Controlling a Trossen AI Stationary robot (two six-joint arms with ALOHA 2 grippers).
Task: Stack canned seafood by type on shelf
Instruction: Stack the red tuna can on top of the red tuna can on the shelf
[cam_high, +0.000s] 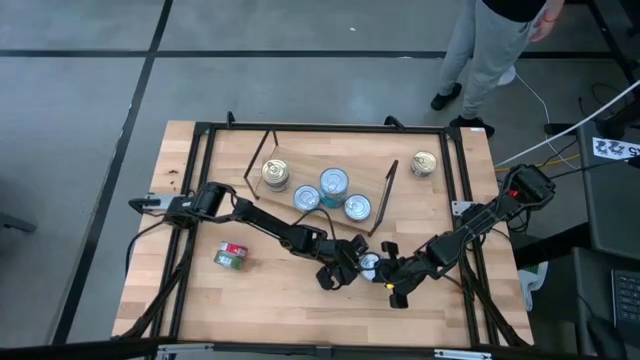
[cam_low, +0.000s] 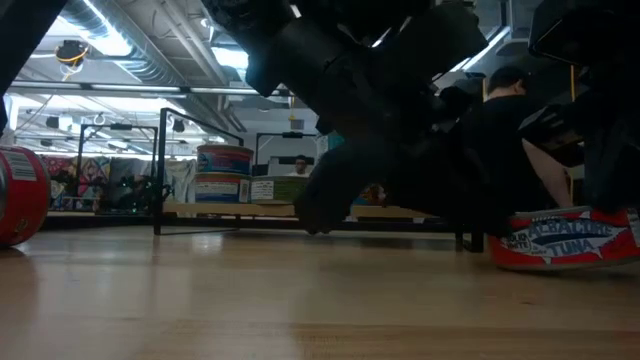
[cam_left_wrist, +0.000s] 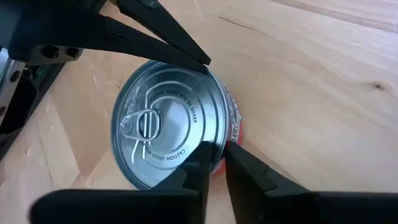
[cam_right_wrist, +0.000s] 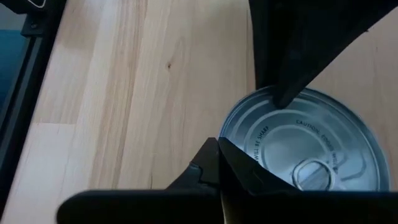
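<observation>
Tuna tin (cam_low: 568, 240): I read "ALBACORE TUNA"; lid says "CAUTION".
Left gripper (cam_left_wrist: 214, 163): my fingers closing on its rim.
Right gripper (cam_right_wrist: 219, 163): closed, empty, beside it.

grey floor (cam_high: 80, 120) with dark seams, ceiling strip lights (cam_low: 95, 25), possibly ducting

In the low view, dark arm bodies hide most of the shelf (cam_low: 250, 211) and the top of the red tuna can (cam_low: 570, 240), itself cut off at the edge.
</observation>
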